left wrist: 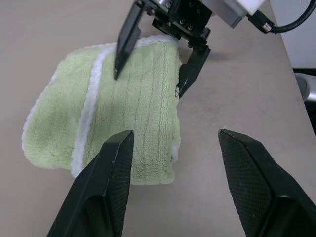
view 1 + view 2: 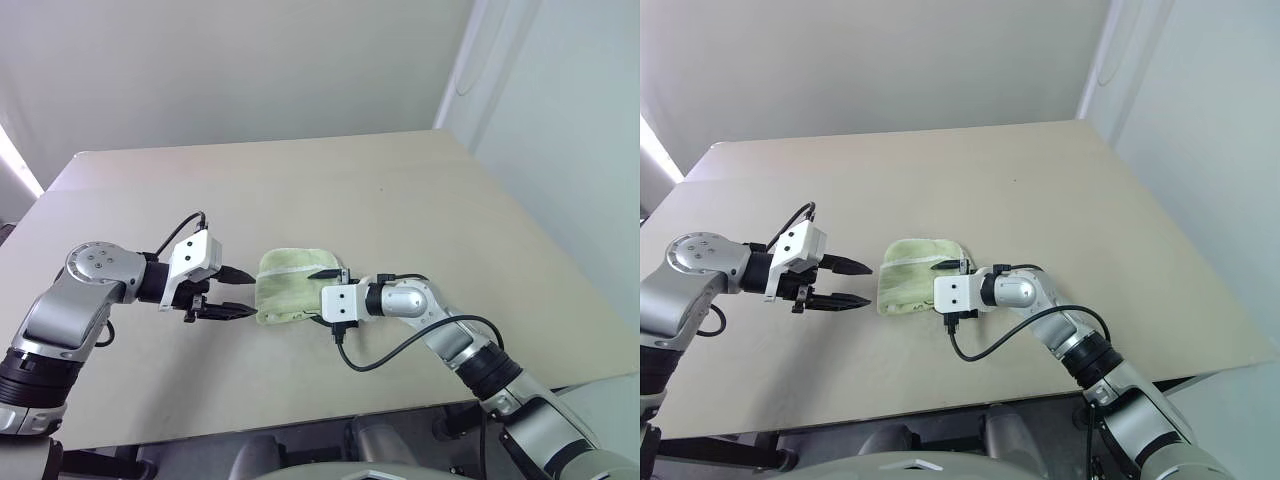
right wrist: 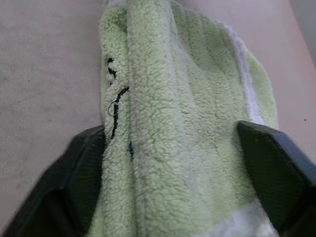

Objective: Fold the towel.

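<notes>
1. The towel [image 2: 288,286] lies folded on the table [image 2: 400,190], just left of centre in the lower half of the left eye view, its white edging showing.
2. The right gripper [image 2: 327,296] reaches in from the lower right; its jaws straddle the towel's near edge, cloth between them.
3. The left gripper [image 2: 237,293], at the left, hovers beside the towel, jaws spread, holding nothing.

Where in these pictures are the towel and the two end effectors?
towel [image 2: 285,285], left eye view, the folded top.
left end effector [image 2: 238,294], left eye view, between its fingertips.
right end effector [image 1: 148,81], left wrist view, between its fingertips.
</notes>
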Controlling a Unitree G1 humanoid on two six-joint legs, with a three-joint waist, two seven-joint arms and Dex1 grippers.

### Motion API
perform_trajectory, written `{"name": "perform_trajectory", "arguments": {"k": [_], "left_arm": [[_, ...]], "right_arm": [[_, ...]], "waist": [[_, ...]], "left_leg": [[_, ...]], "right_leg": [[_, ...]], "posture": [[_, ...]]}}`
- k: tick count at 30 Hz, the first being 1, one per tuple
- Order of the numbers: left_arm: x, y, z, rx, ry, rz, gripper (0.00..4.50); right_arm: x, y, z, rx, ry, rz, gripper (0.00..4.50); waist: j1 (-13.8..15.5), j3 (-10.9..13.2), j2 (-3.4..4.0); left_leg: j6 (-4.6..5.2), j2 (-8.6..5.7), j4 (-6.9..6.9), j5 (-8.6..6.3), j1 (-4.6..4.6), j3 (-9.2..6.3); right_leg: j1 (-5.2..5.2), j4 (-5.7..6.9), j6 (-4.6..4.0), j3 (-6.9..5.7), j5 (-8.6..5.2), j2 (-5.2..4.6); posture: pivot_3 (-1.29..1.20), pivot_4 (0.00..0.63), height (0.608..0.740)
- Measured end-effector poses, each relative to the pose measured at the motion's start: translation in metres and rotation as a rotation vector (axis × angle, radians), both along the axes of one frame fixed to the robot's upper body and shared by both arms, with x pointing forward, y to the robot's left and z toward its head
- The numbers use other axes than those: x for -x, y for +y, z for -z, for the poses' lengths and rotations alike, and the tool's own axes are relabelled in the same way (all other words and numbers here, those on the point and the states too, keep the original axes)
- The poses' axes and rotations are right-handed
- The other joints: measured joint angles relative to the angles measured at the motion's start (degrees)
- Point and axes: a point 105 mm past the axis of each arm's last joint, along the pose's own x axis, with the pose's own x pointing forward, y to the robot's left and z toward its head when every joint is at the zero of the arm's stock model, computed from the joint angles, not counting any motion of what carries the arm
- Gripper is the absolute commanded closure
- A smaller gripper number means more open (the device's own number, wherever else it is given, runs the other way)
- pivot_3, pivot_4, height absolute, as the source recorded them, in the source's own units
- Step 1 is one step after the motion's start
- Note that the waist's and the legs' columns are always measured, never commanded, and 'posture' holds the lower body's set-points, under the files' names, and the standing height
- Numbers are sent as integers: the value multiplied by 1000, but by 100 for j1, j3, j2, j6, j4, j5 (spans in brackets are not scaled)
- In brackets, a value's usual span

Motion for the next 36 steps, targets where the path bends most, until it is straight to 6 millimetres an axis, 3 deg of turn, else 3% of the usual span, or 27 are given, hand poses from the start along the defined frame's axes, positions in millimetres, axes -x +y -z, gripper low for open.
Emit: {"name": "perform_trajectory", "arguments": {"k": [8,15,22,28,36], "left_arm": [[-3,1,0,11,-10,-20,1617],[-15,10,-5,162,9,-121,1617],[-23,18,-6,234,32,-183,1617],[-23,17,-5,243,24,-175,1617],[-26,18,1,256,25,-182,1617]], "right_arm": [[-3,1,2,7,-24,13,4443],[-9,1,-1,-20,-50,48,4476],[-29,-11,-35,-96,-121,134,4476],[-36,-33,-67,-137,-181,198,4476],[-47,-82,-101,-144,-252,324,4476]], "waist": [[4,0,0],[2,0,0],[5,0,0],[11,1,1],[3,1,2]], "left_leg": [[0,0,0,0,-11,0],[0,0,0,0,-10,-1],[0,-1,0,0,-15,-2],[0,-1,-1,0,-19,-1],[0,-2,-1,0,-17,0]], "right_leg": [[-5,-8,0,0,0,-1],[-6,-6,0,-1,1,-1],[-8,-8,0,-2,1,-2],[-10,-11,0,-2,1,-3],[-10,-11,0,-1,1,-2]], "posture": [[0,0,712],[0,0,712],[0,0,712],[0,0,712],[0,0,712]]}}
